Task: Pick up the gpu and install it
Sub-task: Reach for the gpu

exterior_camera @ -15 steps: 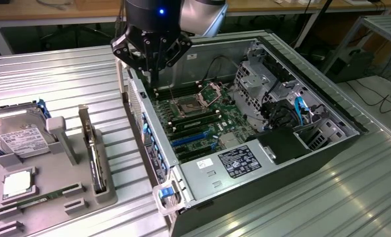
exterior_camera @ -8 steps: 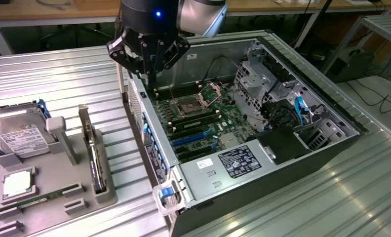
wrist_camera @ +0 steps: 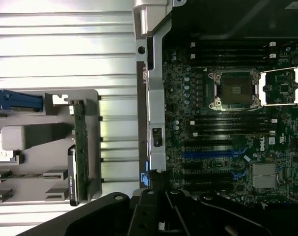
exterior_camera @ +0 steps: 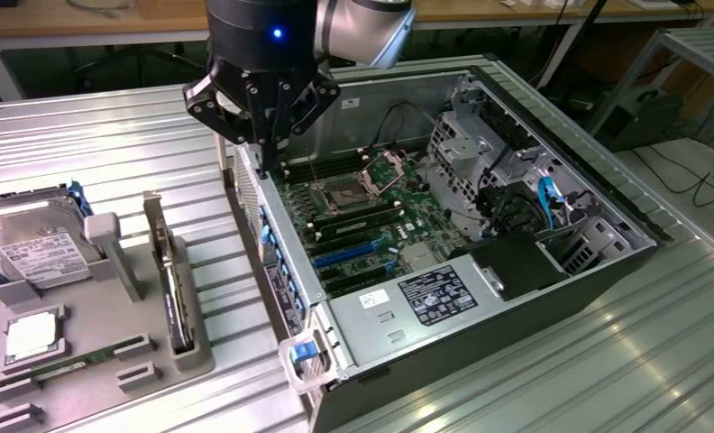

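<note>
The gpu [exterior_camera: 172, 281] stands on its long edge in a slot of the grey holder [exterior_camera: 195, 352] on the table, at the exterior view's left of the open computer case [exterior_camera: 333, 361]. In the wrist view the gpu [wrist_camera: 79, 153] is a thin green and black strip in the same holder. My gripper [exterior_camera: 259, 149] hangs above the case's rear wall, over the edge of the motherboard [exterior_camera: 370, 216]. It is shut with nothing in it, and well apart from the gpu. Its dark housing [wrist_camera: 158, 216] shows in the wrist view. Blue card slots [wrist_camera: 212, 155] lie on the board.
In the holder sit a silver hard drive [exterior_camera: 39, 254], a processor chip [exterior_camera: 26, 336] and a narrow memory stick [exterior_camera: 57, 368]. Inside the case are the power supply [exterior_camera: 427, 298] and drive cages [exterior_camera: 478, 144]. The table [exterior_camera: 105, 144] is ribbed metal.
</note>
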Robot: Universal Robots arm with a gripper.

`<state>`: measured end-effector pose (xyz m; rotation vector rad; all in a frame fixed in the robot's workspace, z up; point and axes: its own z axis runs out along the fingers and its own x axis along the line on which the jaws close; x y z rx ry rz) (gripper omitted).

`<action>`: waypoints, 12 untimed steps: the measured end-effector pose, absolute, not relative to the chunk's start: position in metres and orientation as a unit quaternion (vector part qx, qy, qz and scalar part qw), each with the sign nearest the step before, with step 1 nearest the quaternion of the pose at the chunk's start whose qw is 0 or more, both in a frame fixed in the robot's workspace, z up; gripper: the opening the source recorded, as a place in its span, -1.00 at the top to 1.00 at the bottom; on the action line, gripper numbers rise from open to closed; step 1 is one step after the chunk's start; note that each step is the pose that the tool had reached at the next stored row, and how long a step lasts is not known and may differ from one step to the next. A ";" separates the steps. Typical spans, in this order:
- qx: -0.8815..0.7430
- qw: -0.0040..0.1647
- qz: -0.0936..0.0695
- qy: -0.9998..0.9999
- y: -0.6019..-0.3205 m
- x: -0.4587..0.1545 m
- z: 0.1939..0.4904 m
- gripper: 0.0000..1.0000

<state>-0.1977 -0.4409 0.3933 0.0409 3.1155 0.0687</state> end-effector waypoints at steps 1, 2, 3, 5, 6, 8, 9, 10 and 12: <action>0.013 0.013 0.022 1.000 -0.442 -0.199 0.393 0.79; 0.013 0.013 0.022 1.000 -0.443 -0.200 0.393 0.79; 0.013 0.013 0.022 1.000 -0.444 -0.202 0.393 0.79; 0.013 0.013 0.022 1.000 -0.445 -0.205 0.393 0.79; 0.013 0.013 0.022 1.000 -0.446 -0.206 0.393 0.79; 0.013 0.013 0.022 1.000 -0.448 -0.209 0.393 0.79; 0.013 0.013 0.022 1.000 -0.449 -0.210 0.393 0.79; 0.013 0.013 0.022 1.000 -0.450 -0.212 0.393 0.79; 0.013 0.012 0.022 1.000 -0.452 -0.216 0.393 0.79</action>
